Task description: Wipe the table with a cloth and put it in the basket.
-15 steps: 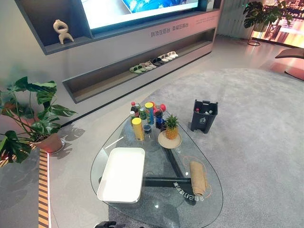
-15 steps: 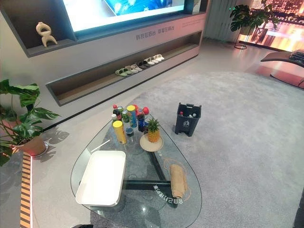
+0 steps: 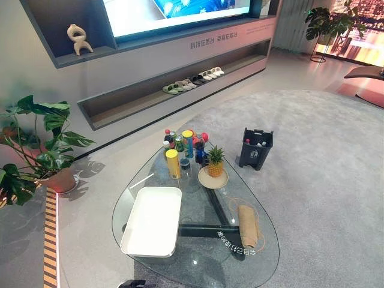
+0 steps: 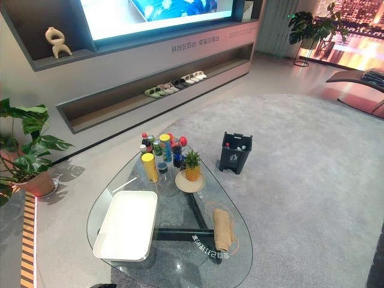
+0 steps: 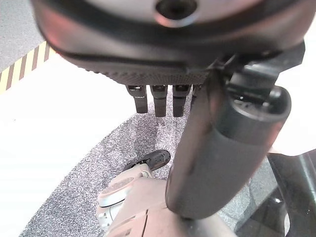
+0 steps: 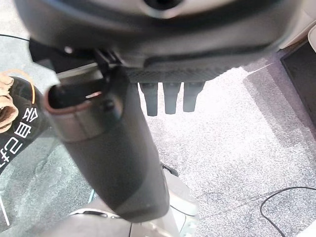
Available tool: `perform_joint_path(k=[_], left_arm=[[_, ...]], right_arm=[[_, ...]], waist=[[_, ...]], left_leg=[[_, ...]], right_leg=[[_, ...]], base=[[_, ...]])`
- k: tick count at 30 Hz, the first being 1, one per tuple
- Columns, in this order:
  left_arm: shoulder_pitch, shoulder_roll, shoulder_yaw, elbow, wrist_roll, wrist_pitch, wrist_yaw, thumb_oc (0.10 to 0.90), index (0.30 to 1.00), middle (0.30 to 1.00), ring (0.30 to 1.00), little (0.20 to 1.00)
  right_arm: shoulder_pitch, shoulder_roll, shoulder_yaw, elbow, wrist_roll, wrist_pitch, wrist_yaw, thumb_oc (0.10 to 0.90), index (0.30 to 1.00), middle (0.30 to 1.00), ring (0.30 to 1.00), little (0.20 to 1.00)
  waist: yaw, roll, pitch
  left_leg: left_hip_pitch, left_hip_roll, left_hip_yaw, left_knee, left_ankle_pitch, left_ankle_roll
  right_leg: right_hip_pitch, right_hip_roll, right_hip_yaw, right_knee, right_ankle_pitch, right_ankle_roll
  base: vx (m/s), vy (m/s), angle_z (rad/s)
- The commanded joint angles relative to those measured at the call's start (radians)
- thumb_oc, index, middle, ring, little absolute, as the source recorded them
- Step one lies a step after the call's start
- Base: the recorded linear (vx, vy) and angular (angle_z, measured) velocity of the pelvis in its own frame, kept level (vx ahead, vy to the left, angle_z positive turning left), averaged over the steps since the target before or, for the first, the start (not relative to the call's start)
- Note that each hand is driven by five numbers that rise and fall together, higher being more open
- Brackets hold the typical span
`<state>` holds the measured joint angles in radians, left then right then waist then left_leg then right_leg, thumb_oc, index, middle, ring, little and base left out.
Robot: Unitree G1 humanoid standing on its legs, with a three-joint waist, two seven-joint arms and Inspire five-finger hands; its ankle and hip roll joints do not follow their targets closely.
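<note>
Cloth point(image 3: 249, 225) is lying rolled on the tabletop point(image 3: 198, 255), right near side, long axis running away from the robot. Basket point(image 3: 153, 219) is sitting left. Left hand point(image 5: 158, 74) and right hand point(image 6: 168, 74) are hanging straight-fingered, empty. The right is probably nearer.

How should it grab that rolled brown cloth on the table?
Across the middle of the rolled cloth, from above with the right hand: it lies flat on the robot's right, long axis pointing away, so fingers probably span its narrow width.

Pineapple point(image 3: 216, 162) on plate point(image 3: 222, 182) nr bottles point(image 3: 186, 144); bin point(image 3: 256, 150) on carpet point(image 3: 318, 156); plant point(image 3: 43, 144) far left.
</note>
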<state>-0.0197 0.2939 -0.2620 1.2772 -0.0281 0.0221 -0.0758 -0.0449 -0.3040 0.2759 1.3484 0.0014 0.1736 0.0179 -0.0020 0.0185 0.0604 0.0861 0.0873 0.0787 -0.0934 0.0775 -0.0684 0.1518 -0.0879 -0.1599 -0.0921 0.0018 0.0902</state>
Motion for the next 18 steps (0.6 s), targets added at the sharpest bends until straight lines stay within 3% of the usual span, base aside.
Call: perform_joint_path(k=[1,18], left_arm=[[-0.079,-0.011,-0.027,0.057,0.027,-0.008,-0.003,0.8,0.9,0.9,0.9,0.9],[-0.085,-0.008,-0.016,0.055,0.008,0.0,0.005,0.8,0.9,0.9,0.9,0.9]], right_arm=[[-0.083,0.0,0.003,0.065,-0.022,0.004,-0.009,0.8,0.9,0.9,0.9,0.9],[-0.083,-0.001,0.005,0.065,-0.013,0.005,-0.009,0.8,0.9,0.9,0.9,0.9]], waist=[[0.017,-0.014,0.04],[0.016,-0.01,0.041]], left_leg=[[0.04,-0.004,0.004,0.006,-0.097,-0.01],[0.039,-0.004,0.004,0.006,-0.095,-0.01]], right_leg=[[-0.019,-0.046,-0.012,0.009,0.014,0.046],[-0.021,-0.046,-0.011,0.011,0.013,0.044]], base=[[0.0,0.0,0.0],[0.0,0.0,0.0]])
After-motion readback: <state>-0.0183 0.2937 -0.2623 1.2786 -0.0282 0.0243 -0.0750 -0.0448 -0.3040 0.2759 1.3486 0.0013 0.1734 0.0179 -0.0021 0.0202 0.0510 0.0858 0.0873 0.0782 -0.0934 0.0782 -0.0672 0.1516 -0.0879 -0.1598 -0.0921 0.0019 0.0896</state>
